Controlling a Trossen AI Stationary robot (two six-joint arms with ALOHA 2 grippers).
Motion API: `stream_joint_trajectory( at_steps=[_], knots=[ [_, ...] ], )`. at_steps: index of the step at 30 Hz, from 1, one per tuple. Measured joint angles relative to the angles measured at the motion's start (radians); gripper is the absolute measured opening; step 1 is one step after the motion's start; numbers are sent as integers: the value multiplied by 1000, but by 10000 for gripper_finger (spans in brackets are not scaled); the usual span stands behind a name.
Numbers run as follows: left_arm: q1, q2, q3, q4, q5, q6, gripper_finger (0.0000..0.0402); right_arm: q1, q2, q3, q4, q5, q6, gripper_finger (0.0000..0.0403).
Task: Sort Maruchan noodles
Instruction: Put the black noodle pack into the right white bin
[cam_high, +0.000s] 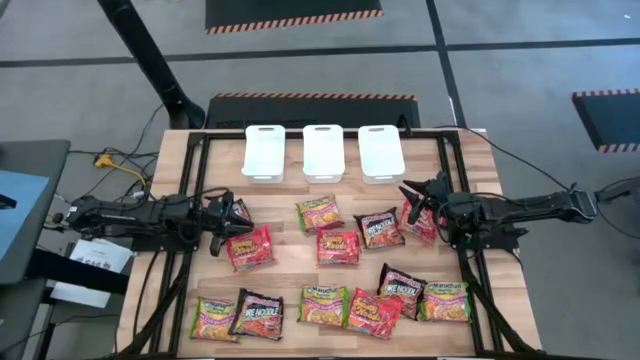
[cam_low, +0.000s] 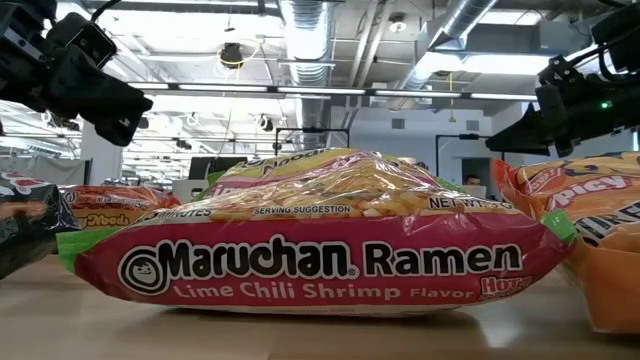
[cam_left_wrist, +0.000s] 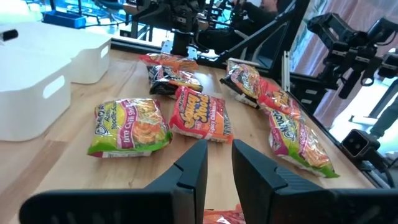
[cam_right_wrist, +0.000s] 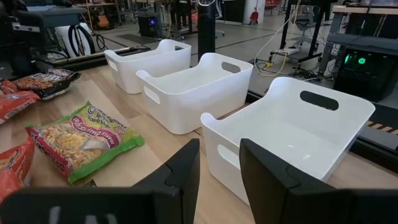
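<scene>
About a dozen Maruchan packets lie flat on the wooden table. In the middle are a green one (cam_high: 318, 212), a red one (cam_high: 338, 246), a black one (cam_high: 379, 228) and a red one (cam_high: 418, 222). A mixed row lies along the near edge, with a Lime Chili Shrimp packet (cam_low: 320, 240) close in the low view. My left gripper (cam_high: 240, 213) (cam_left_wrist: 217, 163) hangs open in the air above a red packet (cam_high: 248, 247), and its fingers point at the middle packets. My right gripper (cam_high: 410, 195) (cam_right_wrist: 219, 165) hangs open above the right red packet, facing the bins.
Three white bins (cam_high: 264, 152) (cam_high: 323, 152) (cam_high: 381, 152) stand side by side at the far edge, and no packet shows in them. A black frame (cam_high: 190, 180) runs along the table's sides. Bare wood lies between the bins and the middle packets.
</scene>
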Motion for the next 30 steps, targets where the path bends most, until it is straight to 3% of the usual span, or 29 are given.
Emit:
stream_joint_trajectory(
  at_steps=[14, 23, 30],
  knots=[
    [0, 0, 0, 0, -1, -105, 61, 0, 0, 0, 0, 0, 0, 139],
    [0, 0, 0, 11, -33, -332, 61, 0, 0, 0, 0, 0, 0, 139],
    [0, 0, 6, 7, -116, -451, 61, 0, 0, 0, 0, 0, 0, 139]
  ],
)
